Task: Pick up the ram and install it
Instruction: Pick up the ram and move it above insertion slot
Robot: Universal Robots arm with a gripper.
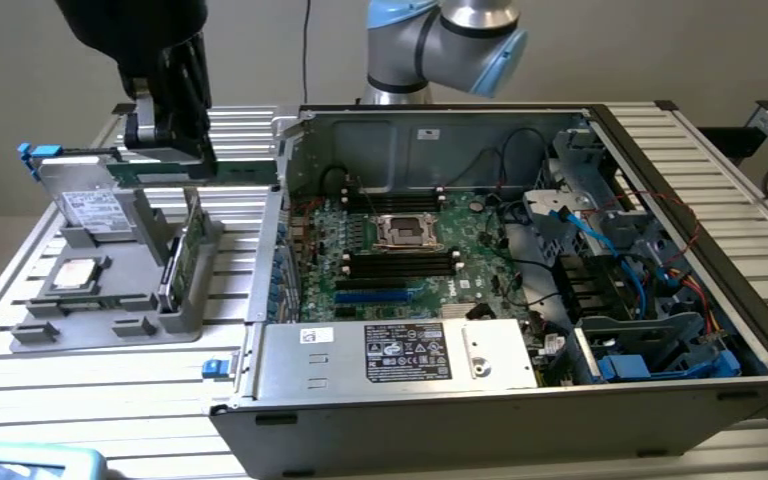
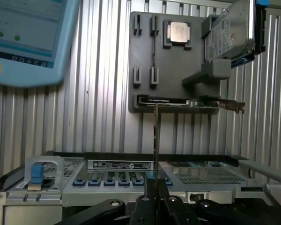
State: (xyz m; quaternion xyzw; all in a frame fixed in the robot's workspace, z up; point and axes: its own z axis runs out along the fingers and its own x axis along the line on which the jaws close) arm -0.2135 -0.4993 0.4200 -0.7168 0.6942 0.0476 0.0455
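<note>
Jaws: my black gripper [image 2: 155,187] is pinched tight on the long, thin green ram stick [image 1: 240,171]; it hangs level above the grey plastic parts tray [image 1: 37,335], just beside the open metal computer case [image 1: 357,135]
Risk: thin grip, I judge; clipping the case wall could twist it askew
Tray: square silver processor [image 1: 77,272]; hard drive [image 1: 91,205]; larger green card [image 1: 192,245] on edge
Case: green motherboard [image 1: 471,235]; long black slots [image 1: 398,262]

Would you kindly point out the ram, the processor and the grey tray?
ram [image 1: 237,170], exterior view, middle of its free green stretch.
processor [image 2: 179,33], wrist view, middle of its metal lid.
grey tray [image 2: 171,65], wrist view, bare flat face.
</note>
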